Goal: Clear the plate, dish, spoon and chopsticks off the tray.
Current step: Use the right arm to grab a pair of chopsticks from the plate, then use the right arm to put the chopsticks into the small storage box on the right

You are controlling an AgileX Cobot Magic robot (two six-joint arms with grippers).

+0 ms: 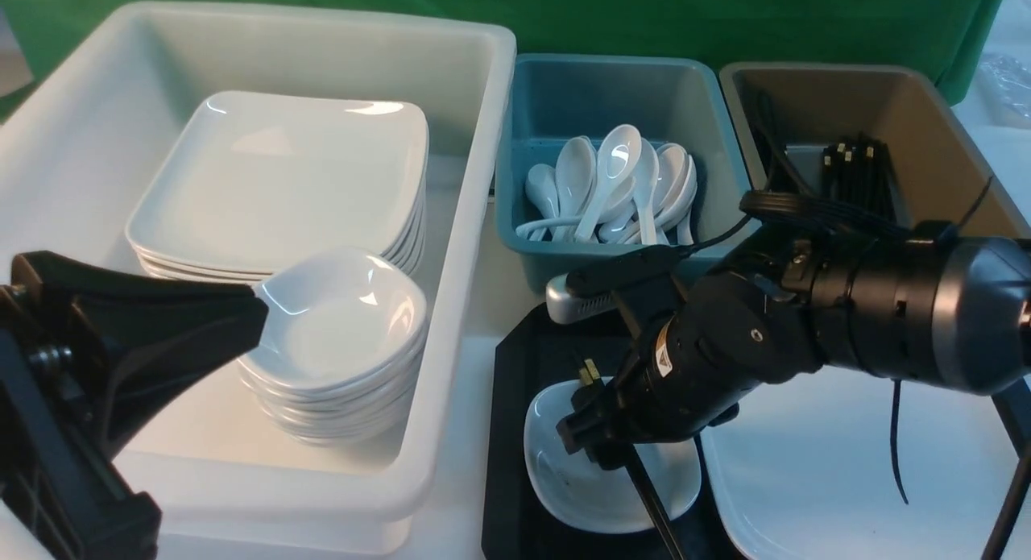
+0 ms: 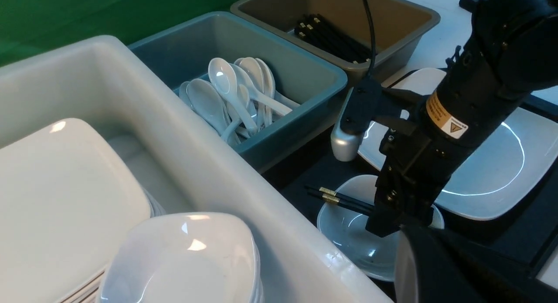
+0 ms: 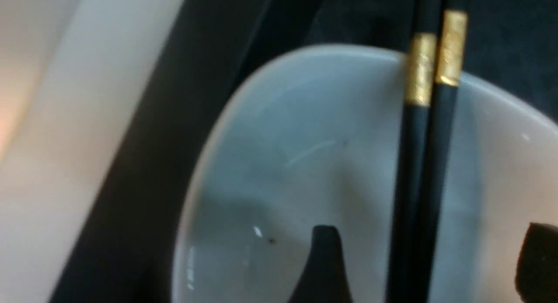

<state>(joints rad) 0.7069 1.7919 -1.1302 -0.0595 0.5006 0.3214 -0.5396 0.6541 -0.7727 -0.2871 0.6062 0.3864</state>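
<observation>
Across the small glossy white dish [image 3: 305, 163] on the black tray [image 1: 507, 463], straddles two thin black gold-banded chopsticks [image 3: 418, 163] with the right gripper [image 3: 429, 259] spread apart, unclamped.

Lab test bench: green backdrop cloth [image 1: 725, 20], white tub [image 1: 282, 52], teal bin [image 1: 612, 93], brown bin [image 1: 838, 101]

Black tray [image 1: 507, 463], white ware, gold-banded black chopsticks [image 3: 418, 185]
The dish [image 1: 580, 487] and plate [image 1: 805, 479] are glossy white; teal bin [image 1: 564, 93] at the tray's twelve o'clock, brown bin [image 1: 910, 109] at one o'clock, green backdrop [image 1: 644, 12] behind.
</observation>
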